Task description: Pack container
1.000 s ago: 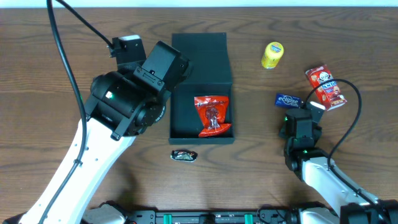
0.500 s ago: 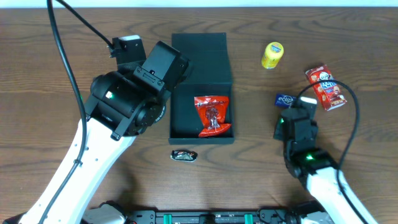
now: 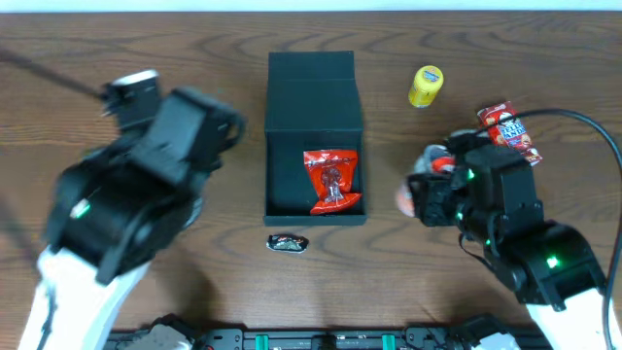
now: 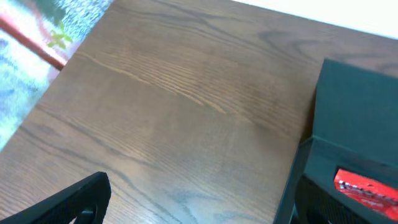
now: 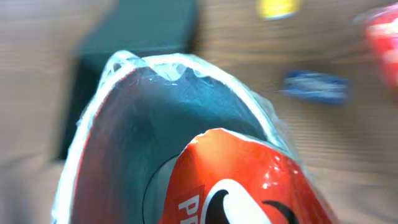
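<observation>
The container (image 3: 313,97), a dark square box with its flap lid open at the back, sits mid-table with a red snack pack (image 3: 332,181) in its front right part. My left gripper (image 3: 216,124) hangs open and empty left of the container; in the left wrist view (image 4: 199,210) its jaws stand wide apart above bare table. My right gripper (image 3: 416,190) is right of the container, shut on a small round snack tub with a red and teal lid. The tub fills the right wrist view and hides the fingers. The container (image 5: 143,31) lies blurred beyond it.
A small dark wrapped candy (image 3: 288,243) lies in front of the container. A yellow item (image 3: 426,86) and a red box (image 3: 507,131) lie at the right. A blue pack (image 5: 314,85) lies on the table beyond the held tub.
My left arm has drawn back to the left, away from the container. My right arm has risen and swung left toward the container, with the snack tub in its jaws.
</observation>
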`<action>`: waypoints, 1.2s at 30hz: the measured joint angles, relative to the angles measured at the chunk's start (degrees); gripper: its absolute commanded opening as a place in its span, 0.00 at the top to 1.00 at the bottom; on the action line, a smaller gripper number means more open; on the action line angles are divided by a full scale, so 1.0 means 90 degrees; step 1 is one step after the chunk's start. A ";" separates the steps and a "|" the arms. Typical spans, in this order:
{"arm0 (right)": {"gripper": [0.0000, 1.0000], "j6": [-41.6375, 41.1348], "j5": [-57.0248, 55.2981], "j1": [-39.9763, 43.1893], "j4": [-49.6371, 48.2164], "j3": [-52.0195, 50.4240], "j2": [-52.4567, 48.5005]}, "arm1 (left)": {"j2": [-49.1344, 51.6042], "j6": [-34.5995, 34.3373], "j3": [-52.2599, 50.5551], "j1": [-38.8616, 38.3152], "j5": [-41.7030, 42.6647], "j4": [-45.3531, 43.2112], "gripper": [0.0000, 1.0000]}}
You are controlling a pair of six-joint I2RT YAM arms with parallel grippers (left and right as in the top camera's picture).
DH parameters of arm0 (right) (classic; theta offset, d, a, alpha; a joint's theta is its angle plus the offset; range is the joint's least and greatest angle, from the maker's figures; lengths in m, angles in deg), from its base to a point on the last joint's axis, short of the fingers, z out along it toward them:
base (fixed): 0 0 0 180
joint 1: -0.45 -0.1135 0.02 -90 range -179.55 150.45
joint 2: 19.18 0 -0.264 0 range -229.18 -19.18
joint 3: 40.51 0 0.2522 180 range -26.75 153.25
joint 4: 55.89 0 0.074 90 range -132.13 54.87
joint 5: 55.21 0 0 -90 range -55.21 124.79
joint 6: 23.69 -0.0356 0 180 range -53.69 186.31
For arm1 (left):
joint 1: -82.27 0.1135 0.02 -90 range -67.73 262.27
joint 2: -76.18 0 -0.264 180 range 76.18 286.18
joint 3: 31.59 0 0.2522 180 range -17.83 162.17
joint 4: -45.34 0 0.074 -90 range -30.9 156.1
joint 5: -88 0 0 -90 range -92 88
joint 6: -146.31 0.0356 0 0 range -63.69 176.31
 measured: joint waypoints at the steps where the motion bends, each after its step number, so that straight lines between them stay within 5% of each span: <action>1: 0.99 -0.0049 0.0474 -0.0005 -0.0041 0.0068 -0.0107 | -0.0102 0.0000 0.0002 0.0053 0.0036 0.0049 0.05; 17: 0.99 -0.0408 0.4741 -0.0073 -0.1353 0.0146 -0.0707 | -0.0204 0.0000 0.0000 0.0136 0.0515 0.0381 0.05; 26: 0.98 -0.1625 0.4235 -0.0415 -0.0185 0.0413 -0.2016 | -0.0204 0.0000 0.0000 0.0136 0.0556 0.0413 0.05; 36: 0.98 -0.1450 0.2535 -0.1294 0.1989 0.3609 -0.4335 | -0.0204 0.0000 0.0000 0.0136 0.0556 0.0425 0.05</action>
